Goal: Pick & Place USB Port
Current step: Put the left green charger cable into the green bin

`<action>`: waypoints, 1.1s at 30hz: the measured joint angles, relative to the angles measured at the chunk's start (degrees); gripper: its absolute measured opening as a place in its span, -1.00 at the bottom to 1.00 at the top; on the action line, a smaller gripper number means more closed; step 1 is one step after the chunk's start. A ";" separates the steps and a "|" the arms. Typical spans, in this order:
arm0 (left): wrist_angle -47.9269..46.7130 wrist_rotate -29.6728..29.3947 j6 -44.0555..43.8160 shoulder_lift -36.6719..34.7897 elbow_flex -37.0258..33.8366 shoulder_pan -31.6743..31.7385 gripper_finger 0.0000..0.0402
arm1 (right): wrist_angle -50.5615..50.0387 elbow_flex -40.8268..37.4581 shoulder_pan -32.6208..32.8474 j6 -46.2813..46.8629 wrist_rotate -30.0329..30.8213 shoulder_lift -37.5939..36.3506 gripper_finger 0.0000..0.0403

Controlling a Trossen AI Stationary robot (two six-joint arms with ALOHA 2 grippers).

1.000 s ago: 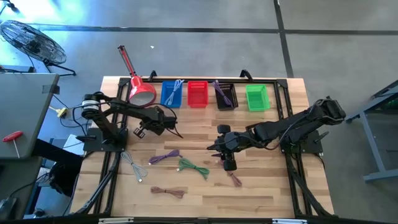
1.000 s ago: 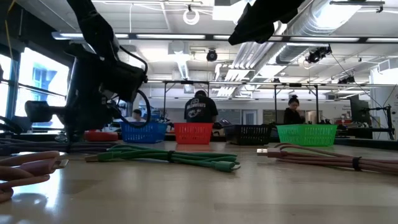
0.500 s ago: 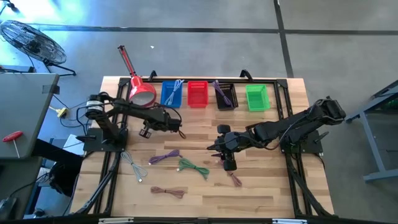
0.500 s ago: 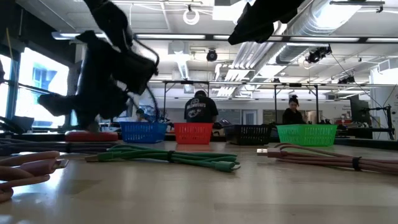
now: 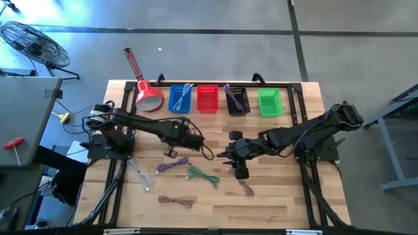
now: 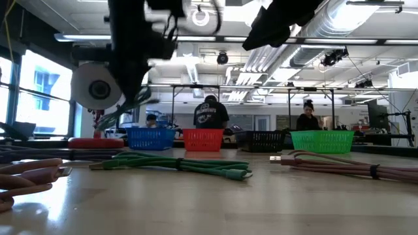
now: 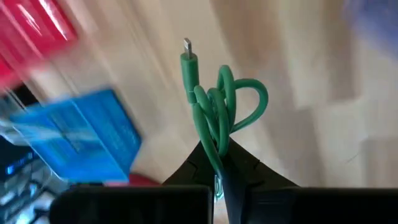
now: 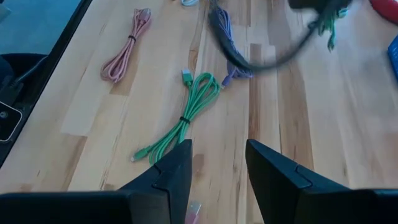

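Observation:
My left gripper (image 5: 172, 151) hangs over the table's middle left and is shut on a coiled green USB cable (image 7: 217, 112). The same cable dangles below that gripper (image 8: 328, 28) in the right wrist view. A second green cable (image 5: 202, 175) lies flat on the wood nearer the front. My right gripper (image 8: 217, 163) stands open above the table's middle, just right of it, with nothing between its fingers. The green basket (image 5: 270, 102) stands at the far right of the row of baskets. My left gripper pinches the green cable's coiled bundle at one end (image 7: 216, 163), several strands between the two fingers. The fingers slant steeply down. The rest of the bundle, with its plug (image 7: 186, 46), reaches out past the fingertips, clear of the table.
Blue (image 5: 181, 98), red (image 5: 207, 98) and black (image 5: 236, 100) baskets line the far edge beside a red desk lamp. Purple (image 5: 171, 164), grey (image 5: 140, 175) and pink (image 5: 176, 201) cables lie near the front, with a short pink one (image 5: 247, 189) right of them. People stand in the room behind.
My left gripper has risen and swung toward the table's right and a little nearer, from beside the red desk lamp to the middle left, turning as it went. The green cable went with it, clear of the table.

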 joint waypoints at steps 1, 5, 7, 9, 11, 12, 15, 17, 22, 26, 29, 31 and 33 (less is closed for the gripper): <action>-0.06 0.70 -0.62 -0.02 1.56 -0.84 -1.00 | -0.49 0.00 0.04 0.74 -0.04 0.00 -0.30; -0.52 2.81 -2.78 -0.04 6.43 -4.29 -1.00 | -2.72 0.00 0.72 2.46 -0.39 0.00 -0.30; -0.28 1.69 -5.24 -0.35 8.55 -5.54 -1.00 | -3.26 0.00 1.46 2.44 -0.40 0.00 -0.30; 0.20 0.17 -7.51 -0.99 10.45 -5.98 -1.00 | -3.24 0.00 2.27 2.42 -0.40 0.00 -0.30; 1.77 -0.94 -9.62 -2.07 12.00 -5.82 -1.00 | -3.27 0.00 3.13 2.43 -0.06 0.00 -0.30; 2.79 -1.59 -10.20 -2.67 12.67 -5.76 -1.00 | -3.27 0.00 3.62 2.43 0.50 0.00 -0.30; 7.26 -2.43 -11.08 -5.24 13.80 -5.69 -1.00 | -3.24 0.00 5.01 2.40 2.21 0.00 -0.30; 11.24 -1.25 -10.45 -7.24 13.80 -5.77 -1.00 | -3.30 0.00 5.80 2.40 3.82 0.00 -0.30; 22.45 5.47 -5.66 -11.28 13.80 -5.77 -1.00 | -3.24 0.00 7.55 2.06 10.09 0.00 -0.30; 30.19 10.57 -1.96 -12.46 13.82 -5.77 -1.00 | -0.23 0.00 8.57 -0.61 20.73 0.00 -0.30; 32.47 11.34 -0.45 -12.55 13.82 -5.75 -1.00 | 3.30 0.00 9.06 -2.94 29.68 0.00 -0.30; 32.53 11.29 0.22 -12.55 13.82 -5.75 -1.00 | 5.45 0.00 9.42 -3.59 38.57 0.00 -0.30; 32.48 11.29 0.40 -12.55 13.82 -5.75 -1.00 | 6.28 0.00 9.72 -2.46 47.12 0.00 -0.30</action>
